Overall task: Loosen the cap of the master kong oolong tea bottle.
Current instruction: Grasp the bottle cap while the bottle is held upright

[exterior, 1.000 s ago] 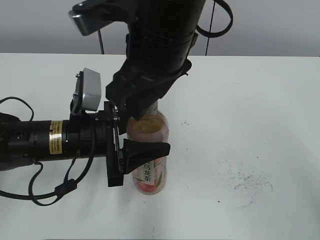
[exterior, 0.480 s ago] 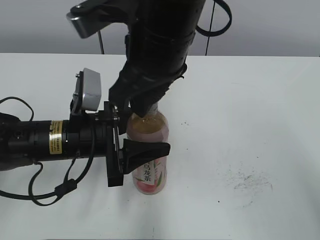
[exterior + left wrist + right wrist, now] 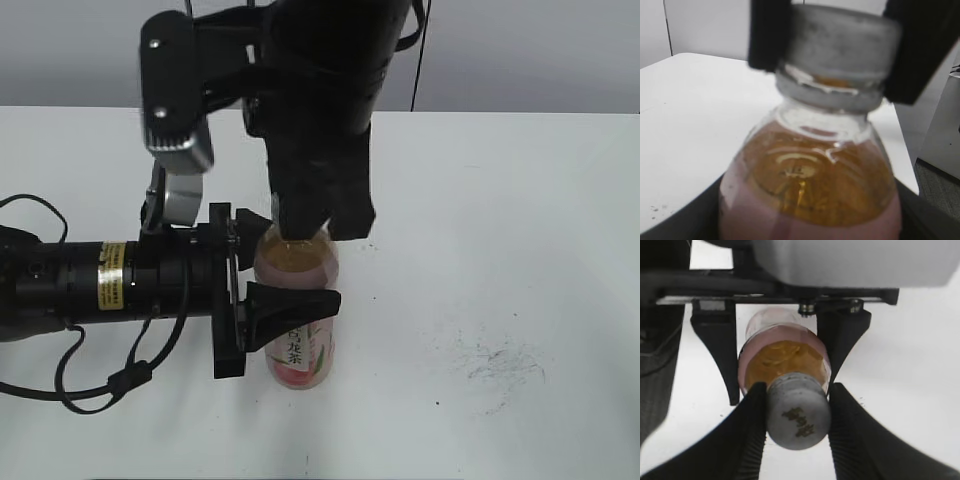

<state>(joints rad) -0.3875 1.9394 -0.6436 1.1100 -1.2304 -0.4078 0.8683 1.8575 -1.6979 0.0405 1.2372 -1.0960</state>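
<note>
The master kong oolong tea bottle (image 3: 297,300) stands upright on the white table, clear with amber tea and a pink label. My left gripper (image 3: 262,300) comes in from the left and is shut on the bottle's body; the bottle's shoulder (image 3: 810,180) fills the left wrist view. My right gripper (image 3: 797,410) comes down from above and is shut on the grey-white cap (image 3: 799,416), which has a dark mark on top. The cap (image 3: 837,47) also shows between the black fingers in the left wrist view. In the exterior view the right arm (image 3: 320,130) hides the cap.
The white table (image 3: 500,250) spreads out to the right, with dark scuff marks (image 3: 500,365) at the front right. The left arm's cables (image 3: 90,370) lie at the front left. A grey wall stands behind the table.
The right wrist has rotated about the bottle's axis while staying on the cap; its camera housing has swung round to the left. The left arm and bottle have not moved.
</note>
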